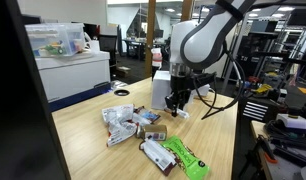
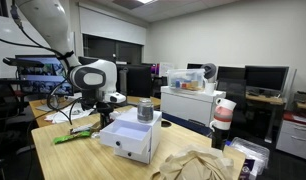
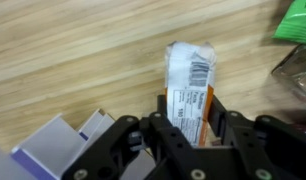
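In the wrist view my gripper (image 3: 189, 112) is shut on a snack packet (image 3: 188, 82), white and orange with a barcode, that sticks out between the two black fingers (image 3: 219, 112) above the wooden tabletop (image 3: 73, 60). In an exterior view the gripper (image 1: 176, 104) hangs just above the table beside a white open box (image 1: 160, 90), with the packet barely visible in it. In an exterior view the gripper (image 2: 93, 108) is behind the white box (image 2: 131, 135), partly hidden.
Several snack packets (image 1: 121, 123) lie on the table, with a green one (image 1: 183, 156) near the front. The green packet (image 3: 296, 20) shows at top right of the wrist view, and the white box (image 3: 53, 150) at bottom left. A metal cup (image 2: 145, 110) stands on the box. Crumpled cloth (image 2: 198, 165) lies nearby.
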Robot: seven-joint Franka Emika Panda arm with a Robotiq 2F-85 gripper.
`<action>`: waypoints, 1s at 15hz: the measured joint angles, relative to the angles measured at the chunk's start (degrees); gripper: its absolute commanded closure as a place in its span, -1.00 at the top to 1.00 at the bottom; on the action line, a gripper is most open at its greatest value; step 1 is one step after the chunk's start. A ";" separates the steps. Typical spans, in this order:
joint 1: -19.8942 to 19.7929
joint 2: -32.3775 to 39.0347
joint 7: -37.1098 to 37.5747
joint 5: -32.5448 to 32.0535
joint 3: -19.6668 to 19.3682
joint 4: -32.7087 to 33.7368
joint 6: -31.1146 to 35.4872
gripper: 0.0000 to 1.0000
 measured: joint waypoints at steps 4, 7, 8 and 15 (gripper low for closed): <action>-0.19 -3.76 0.00 -1.08 0.00 -0.95 -2.46 -0.66; -0.51 -7.02 0.00 -1.08 0.00 -2.33 -3.84 -0.66; -0.77 -7.98 0.00 -1.08 0.03 -2.70 -4.32 -0.66; -3.14 -13.52 0.00 0.27 0.08 -3.46 -7.14 -0.66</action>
